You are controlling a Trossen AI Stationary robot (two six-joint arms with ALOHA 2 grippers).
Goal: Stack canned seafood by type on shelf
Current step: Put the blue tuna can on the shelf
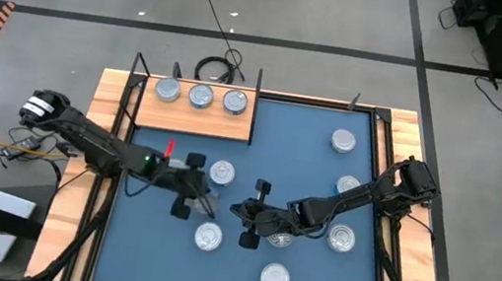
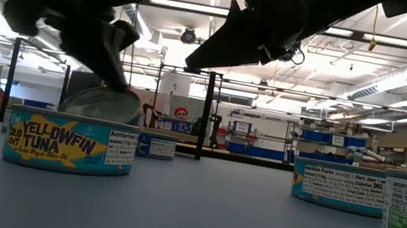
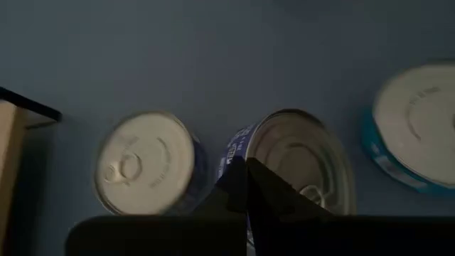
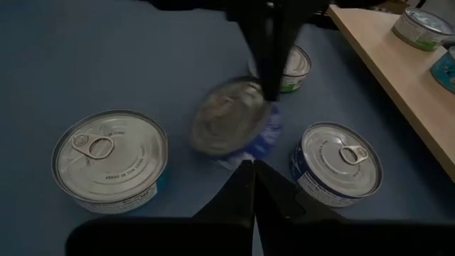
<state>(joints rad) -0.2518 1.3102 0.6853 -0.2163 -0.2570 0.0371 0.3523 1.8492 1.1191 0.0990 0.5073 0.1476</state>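
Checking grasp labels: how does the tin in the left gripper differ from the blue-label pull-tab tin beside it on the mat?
Pose: the gripped tin is tilted; the blue-label tin sits flat.
Contact: the left gripper pinches the gripped tin's rim; the blue-label tin is untouched.
Shared: both are round, silver-lidded and blue-sided, over the blue mat, not on the shelf.

Both dark arms reach inward over table centre, wrists angled down, tips near each other. Left gripper (image 1: 210, 201), on arm stretched in from left edge, fingers closed together, pointed low toward mat. Right gripper (image 1: 241, 210), on arm bent in from right side, fingers pressed together, facing left gripper.
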